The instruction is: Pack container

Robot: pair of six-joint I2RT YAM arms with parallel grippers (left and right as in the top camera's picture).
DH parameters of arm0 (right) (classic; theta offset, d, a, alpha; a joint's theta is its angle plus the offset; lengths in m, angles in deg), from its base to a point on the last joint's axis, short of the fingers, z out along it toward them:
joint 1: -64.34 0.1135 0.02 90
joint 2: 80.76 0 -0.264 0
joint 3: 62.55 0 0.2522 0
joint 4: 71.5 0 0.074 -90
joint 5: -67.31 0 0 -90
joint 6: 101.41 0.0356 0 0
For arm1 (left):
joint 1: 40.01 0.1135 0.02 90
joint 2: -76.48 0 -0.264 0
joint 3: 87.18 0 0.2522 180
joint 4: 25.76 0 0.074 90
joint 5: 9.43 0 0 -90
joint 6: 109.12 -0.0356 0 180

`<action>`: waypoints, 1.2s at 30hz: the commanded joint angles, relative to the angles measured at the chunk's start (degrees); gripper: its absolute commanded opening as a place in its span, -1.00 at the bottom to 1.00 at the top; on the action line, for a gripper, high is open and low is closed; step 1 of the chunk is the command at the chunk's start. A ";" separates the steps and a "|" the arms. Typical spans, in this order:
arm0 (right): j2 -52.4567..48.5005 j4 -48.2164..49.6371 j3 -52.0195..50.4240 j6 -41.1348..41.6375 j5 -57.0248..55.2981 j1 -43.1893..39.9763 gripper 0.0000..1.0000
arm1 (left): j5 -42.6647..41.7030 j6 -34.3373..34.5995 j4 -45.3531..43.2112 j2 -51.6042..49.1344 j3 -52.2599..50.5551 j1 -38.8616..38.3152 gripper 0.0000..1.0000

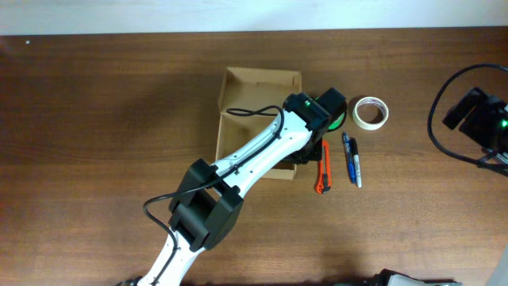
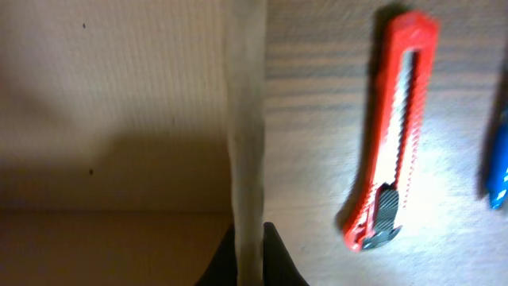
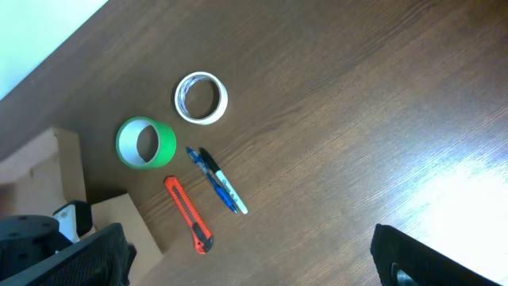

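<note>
Left wrist view: your left gripper (image 2: 250, 238) pinches the container (image 2: 119, 95) by one side wall, mid-table; your right gripper (image 3: 250, 254) hangs spread, well apart; tug hard and thin cardboard may buckle, or slip free.

Tan cardboard container (image 1: 254, 89) lies open, interior upward.

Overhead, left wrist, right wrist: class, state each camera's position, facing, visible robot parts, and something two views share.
Overhead: above table, facing down; left arm over container, right arm at edge.
Left wrist: on left arm, facing down; left gripper pinches container wall.
Right wrist: raised, facing table; right gripper open.
Shared: red cutter, all three.
</note>
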State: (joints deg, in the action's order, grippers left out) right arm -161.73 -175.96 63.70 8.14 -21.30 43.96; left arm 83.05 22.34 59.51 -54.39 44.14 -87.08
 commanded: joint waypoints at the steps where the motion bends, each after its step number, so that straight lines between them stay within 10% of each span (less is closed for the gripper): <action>1: -0.20 -0.02 -0.09 0.46 0.79 -0.22 0.99 | 1.92 1.20 -1.73 -0.07 0.44 0.48 -0.97; 14: -0.20 0.00 -0.76 0.46 0.79 -0.22 0.99 | 1.25 1.16 -2.14 -1.36 0.44 2.64 -0.95; 22: -0.20 0.48 -2.36 0.46 0.81 -0.22 0.99 | 1.44 0.52 -2.32 -1.36 0.44 2.62 -0.03; 36: -0.24 0.94 -2.36 0.39 0.63 -0.22 0.99 | 10.73 -6.01 5.22 -1.33 14.93 3.41 0.08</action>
State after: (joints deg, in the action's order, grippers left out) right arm -161.73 -175.37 61.64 8.14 -21.13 43.96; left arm 88.21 19.60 62.00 -55.63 51.59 -84.50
